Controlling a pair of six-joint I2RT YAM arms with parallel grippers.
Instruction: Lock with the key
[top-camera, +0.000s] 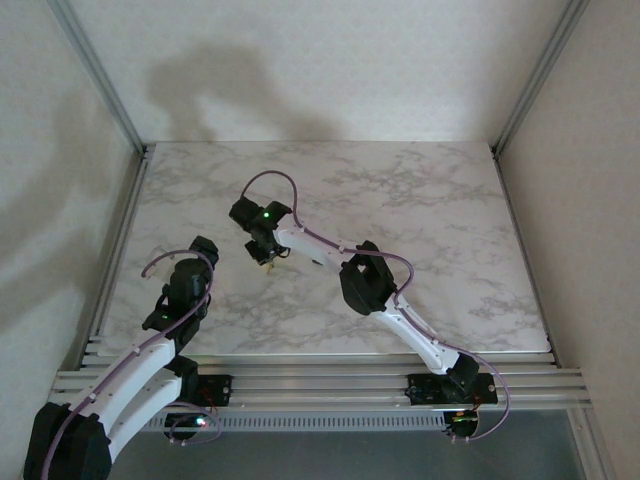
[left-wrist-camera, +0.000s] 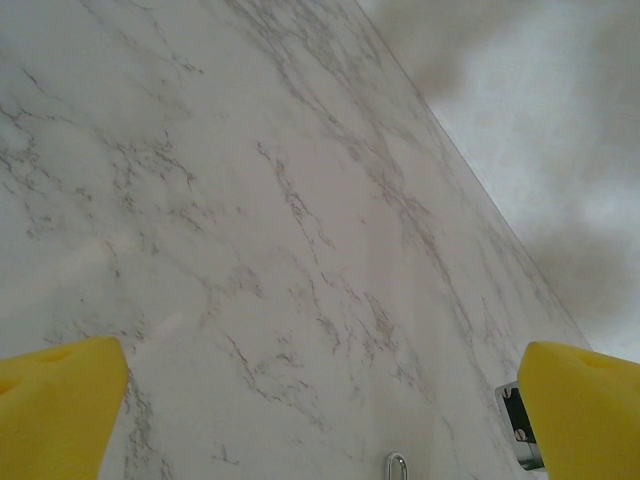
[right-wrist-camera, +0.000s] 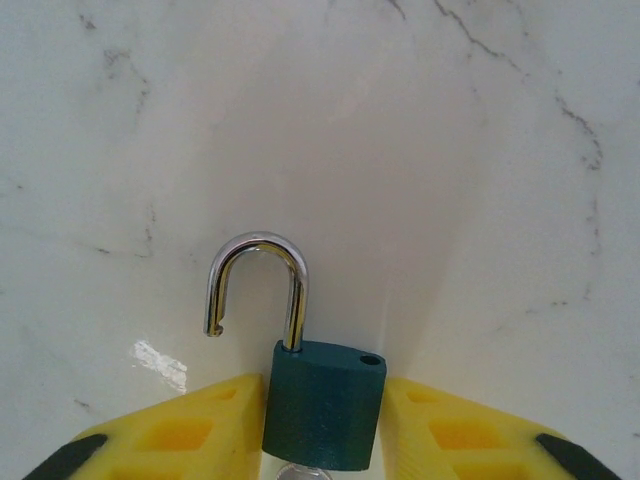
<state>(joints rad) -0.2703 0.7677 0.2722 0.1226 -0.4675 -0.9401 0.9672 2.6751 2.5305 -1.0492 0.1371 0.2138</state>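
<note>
Padlock (right-wrist-camera: 322, 410): green body, steel shackle (right-wrist-camera: 258, 275) standing open, at bottom centre of the right wrist frame. Its long axis runs straight up the frame, away from the right tool (right-wrist-camera: 322, 388), whose pads sit narrow against its two flanks, holding it. Left tool (left-wrist-camera: 320, 425): spread wide, holding nothing, over bare table (left-wrist-camera: 250, 200); I log the right arm as nearer, the left off toward the lower left of the top frame. The right wrist view gives me the open shackle, the top view the arms' placing, and the left wrist view a bright metal scrap (left-wrist-camera: 396, 465) at its bottom edge, possibly the key.
</note>
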